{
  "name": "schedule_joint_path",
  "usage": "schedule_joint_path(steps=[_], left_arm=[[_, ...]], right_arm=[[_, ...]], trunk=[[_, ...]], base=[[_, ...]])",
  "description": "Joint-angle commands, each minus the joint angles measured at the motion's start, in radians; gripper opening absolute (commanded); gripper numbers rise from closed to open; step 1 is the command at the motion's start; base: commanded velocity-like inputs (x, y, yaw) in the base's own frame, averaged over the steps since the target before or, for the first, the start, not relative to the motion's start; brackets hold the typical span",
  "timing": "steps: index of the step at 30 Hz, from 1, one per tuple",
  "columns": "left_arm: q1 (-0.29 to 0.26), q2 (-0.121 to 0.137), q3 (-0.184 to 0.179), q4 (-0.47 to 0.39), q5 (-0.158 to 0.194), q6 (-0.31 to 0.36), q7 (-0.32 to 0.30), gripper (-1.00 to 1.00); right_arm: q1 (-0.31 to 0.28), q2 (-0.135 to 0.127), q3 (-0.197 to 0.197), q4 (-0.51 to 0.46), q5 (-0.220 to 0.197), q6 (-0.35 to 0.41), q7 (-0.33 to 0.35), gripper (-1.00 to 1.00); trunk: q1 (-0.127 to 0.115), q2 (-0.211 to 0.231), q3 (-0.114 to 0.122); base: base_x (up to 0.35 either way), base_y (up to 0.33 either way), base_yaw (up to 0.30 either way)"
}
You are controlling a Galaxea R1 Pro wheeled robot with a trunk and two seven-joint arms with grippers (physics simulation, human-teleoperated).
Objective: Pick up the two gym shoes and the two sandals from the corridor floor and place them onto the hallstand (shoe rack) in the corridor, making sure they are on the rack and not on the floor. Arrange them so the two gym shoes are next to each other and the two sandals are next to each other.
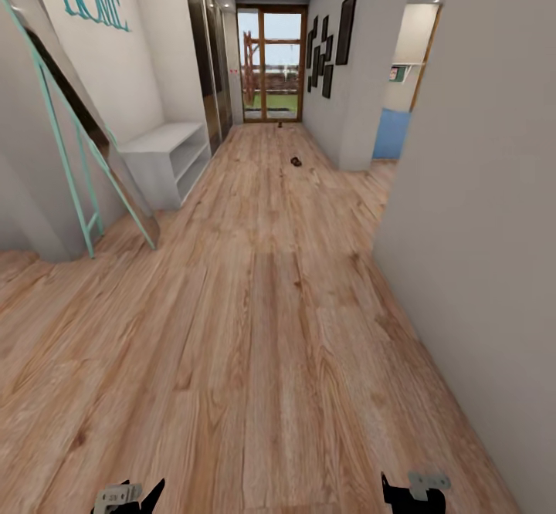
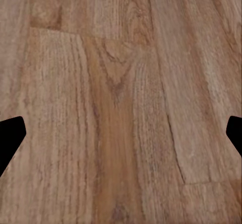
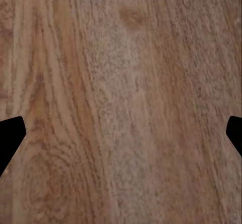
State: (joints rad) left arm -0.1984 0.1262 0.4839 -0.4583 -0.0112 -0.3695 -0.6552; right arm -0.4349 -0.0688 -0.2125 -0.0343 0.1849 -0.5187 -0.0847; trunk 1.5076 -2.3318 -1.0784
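left hand (image 2: 121, 135): fingers spread wide, nothing between them, only corridor floor (image 2: 121, 82) below; its tip shows at the bottom edge of the head view (image 1: 131, 495)
right hand (image 3: 121, 135): same, fingers apart and empty, wood grain underneath; tip at the bottom edge of the head view (image 1: 413, 491)
corridor floor: light brown planks (image 1: 262, 306) running from the hands down the hall to the far door
hallstand (image 1: 166, 159): pale grey-white, against the left wall, well ahead of the hands; bench top bare, low open shelves below
sandal (image 1: 296, 161): small dark brown shape on the floor mid-corridor, past the hallstand and to its right, too small to make out detail
second dark item (image 1: 279, 123): on the floor near the glass door (image 1: 270, 66), cannot tell what it is
mirror (image 1: 77, 143): teal-framed, leaning on the left wall just before the hallstand
picture frames (image 1: 328, 47): black, on the right wall
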Motion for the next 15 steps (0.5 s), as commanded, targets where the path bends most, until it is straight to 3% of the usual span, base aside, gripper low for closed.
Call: schedule_joint_path(steps=[1, 15], left_arm=[[-0.001, 0.0, 0.007, 0.001, -0.001, -0.002, -0.008, 1.0], [-0.001, 0.0, 0.008, 0.001, -0.001, -0.002, -0.008, 1.0]], right_arm=[[-0.001, 0.0, -0.005, 0.001, 0.011, -0.003, -0.006, 1.0], [-0.001, 0.0, -0.005, 0.003, 0.011, -0.003, -0.007, 1.0]], trunk=[[0.0, 0.0, -0.001], [0.0, 0.0, 0.0]], base=[[0.339, 0.087, 0.0], [0.339, 0.099, 0.008]])
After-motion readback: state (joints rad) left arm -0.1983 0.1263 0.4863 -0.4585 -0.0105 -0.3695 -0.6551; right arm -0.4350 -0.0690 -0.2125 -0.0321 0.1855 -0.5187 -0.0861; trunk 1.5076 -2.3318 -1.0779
